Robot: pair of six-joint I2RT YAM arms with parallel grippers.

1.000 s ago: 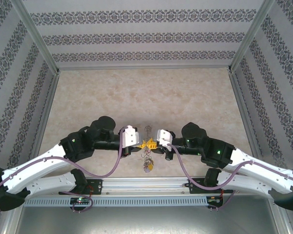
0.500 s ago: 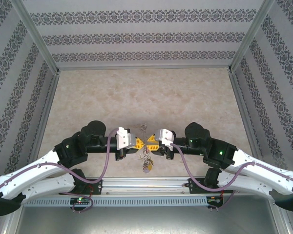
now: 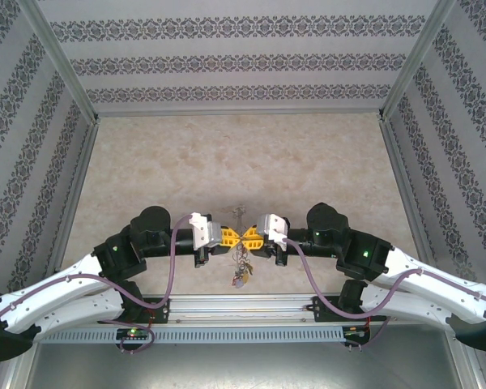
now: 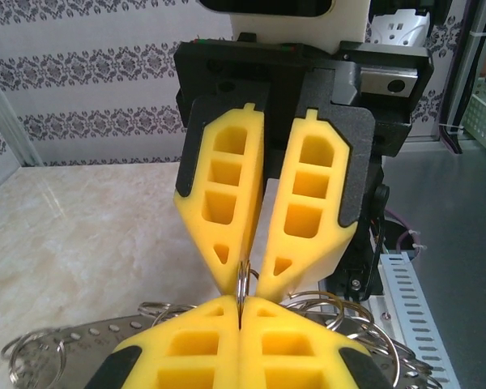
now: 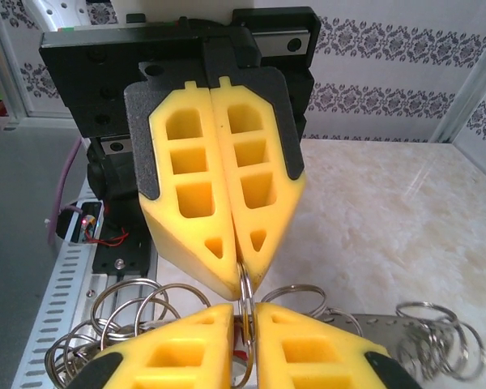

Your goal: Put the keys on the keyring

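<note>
Both pincers meet tip to tip above the table's near edge: left gripper (image 4: 240,312) shut tight on the thin wire of the keyring (image 5: 245,285), right gripper (image 5: 245,320) closing on the same wire, a small gap still between its pads. One ring, two grippers; loose split rings (image 5: 121,312) hang below, too tangled to count. Judgement: threading step in hand; next needs the wire pried open without slipping. The keys with red tag I cannot pick out.

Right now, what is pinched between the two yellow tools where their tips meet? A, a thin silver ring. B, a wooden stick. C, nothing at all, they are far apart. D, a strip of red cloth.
A: in the left wrist view the left tool and the right tool meet tip to tip with a thin silver ring between their yellow fingers.
</note>
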